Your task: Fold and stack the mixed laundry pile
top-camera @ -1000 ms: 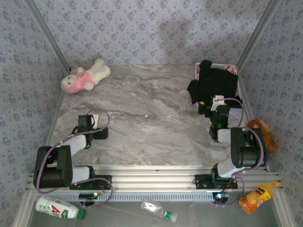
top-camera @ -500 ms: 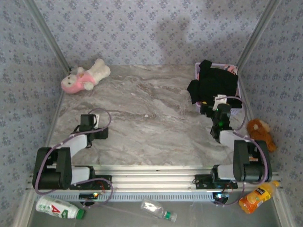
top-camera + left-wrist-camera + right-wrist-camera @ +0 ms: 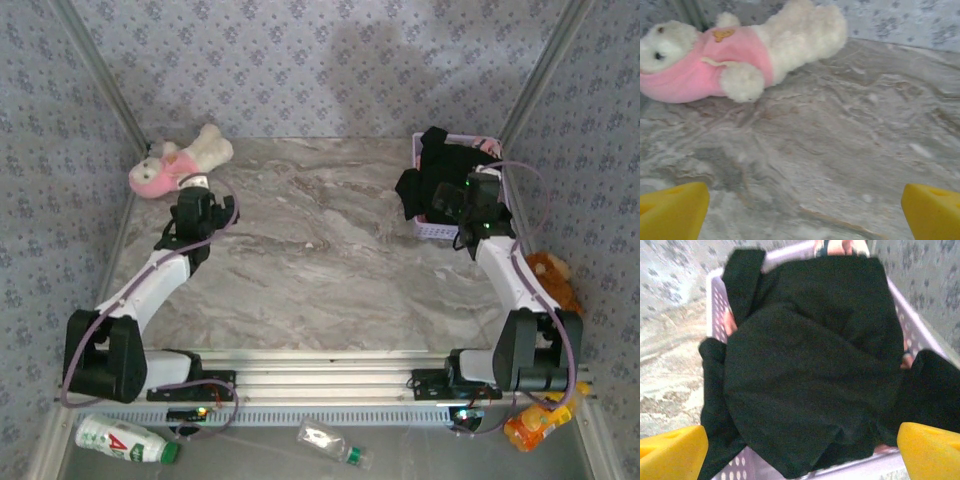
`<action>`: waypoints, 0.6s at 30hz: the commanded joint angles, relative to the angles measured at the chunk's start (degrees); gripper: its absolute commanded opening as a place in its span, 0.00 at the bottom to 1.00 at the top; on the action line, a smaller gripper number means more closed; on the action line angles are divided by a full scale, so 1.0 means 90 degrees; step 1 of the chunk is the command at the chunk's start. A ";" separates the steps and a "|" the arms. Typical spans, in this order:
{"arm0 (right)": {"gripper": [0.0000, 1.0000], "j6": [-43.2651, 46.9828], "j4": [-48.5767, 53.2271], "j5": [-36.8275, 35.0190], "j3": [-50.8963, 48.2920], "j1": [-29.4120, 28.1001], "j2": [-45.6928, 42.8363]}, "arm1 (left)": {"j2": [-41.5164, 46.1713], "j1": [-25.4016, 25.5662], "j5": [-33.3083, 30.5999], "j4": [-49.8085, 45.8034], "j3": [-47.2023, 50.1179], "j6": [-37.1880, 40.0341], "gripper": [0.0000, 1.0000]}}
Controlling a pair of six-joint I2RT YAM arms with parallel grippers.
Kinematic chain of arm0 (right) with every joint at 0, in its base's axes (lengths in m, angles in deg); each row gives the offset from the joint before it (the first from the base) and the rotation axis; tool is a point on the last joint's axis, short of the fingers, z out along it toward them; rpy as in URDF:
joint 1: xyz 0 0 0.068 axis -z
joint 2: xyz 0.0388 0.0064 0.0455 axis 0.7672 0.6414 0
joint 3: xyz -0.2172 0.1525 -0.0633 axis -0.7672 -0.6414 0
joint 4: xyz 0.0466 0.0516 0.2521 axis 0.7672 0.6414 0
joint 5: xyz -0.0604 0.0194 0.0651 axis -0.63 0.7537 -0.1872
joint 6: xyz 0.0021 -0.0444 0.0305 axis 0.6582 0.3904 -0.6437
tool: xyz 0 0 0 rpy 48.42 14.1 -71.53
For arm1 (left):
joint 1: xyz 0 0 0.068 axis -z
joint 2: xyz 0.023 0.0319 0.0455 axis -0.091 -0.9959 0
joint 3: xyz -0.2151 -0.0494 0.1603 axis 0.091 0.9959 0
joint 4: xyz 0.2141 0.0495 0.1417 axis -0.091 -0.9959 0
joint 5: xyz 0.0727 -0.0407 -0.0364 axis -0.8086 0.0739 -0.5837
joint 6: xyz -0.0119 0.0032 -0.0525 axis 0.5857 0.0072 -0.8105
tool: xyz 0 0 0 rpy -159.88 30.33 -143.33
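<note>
Our right hand [image 3: 803,452] gapes wide over the basket [image 3: 752,467], presumably because the black T-shirt [image 3: 805,365] lies uppermost there.

Pink-and-white plush toy [image 3: 735,55] on its side, brown plush [image 3: 553,280], orange-drink bottle [image 3: 541,420], green-capped bottles [image 3: 122,439].

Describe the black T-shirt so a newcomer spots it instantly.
At the table's far right corner sits a lavender mesh basket. The black T-shirt lies crumpled across its top, one part hanging over the left rim. It is plain black, unlike the pink printed garment peeking out from under it.
</note>
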 commanded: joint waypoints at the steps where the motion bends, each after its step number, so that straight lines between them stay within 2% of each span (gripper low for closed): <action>1: 0.99 -0.0339 0.0969 0.0288 0.0523 0.0137 0.0606 | 0.0232 0.0074 0.0311 -0.0501 -0.0139 -0.0566 1.00; 8: 0.97 -0.0525 0.0933 0.0338 0.1626 0.0256 0.2055 | 0.0432 0.0415 0.0983 -0.0430 -0.0032 -0.1306 1.00; 11: 0.96 -0.0572 0.0981 0.0568 0.2274 0.0169 0.2680 | 0.0270 0.0662 0.1026 -0.0408 -0.0036 -0.1476 1.00; 18: 0.95 -0.0772 0.0886 0.0776 0.2841 0.0002 0.3704 | -0.0160 0.1061 0.1023 -0.0277 -0.0064 -0.1677 1.00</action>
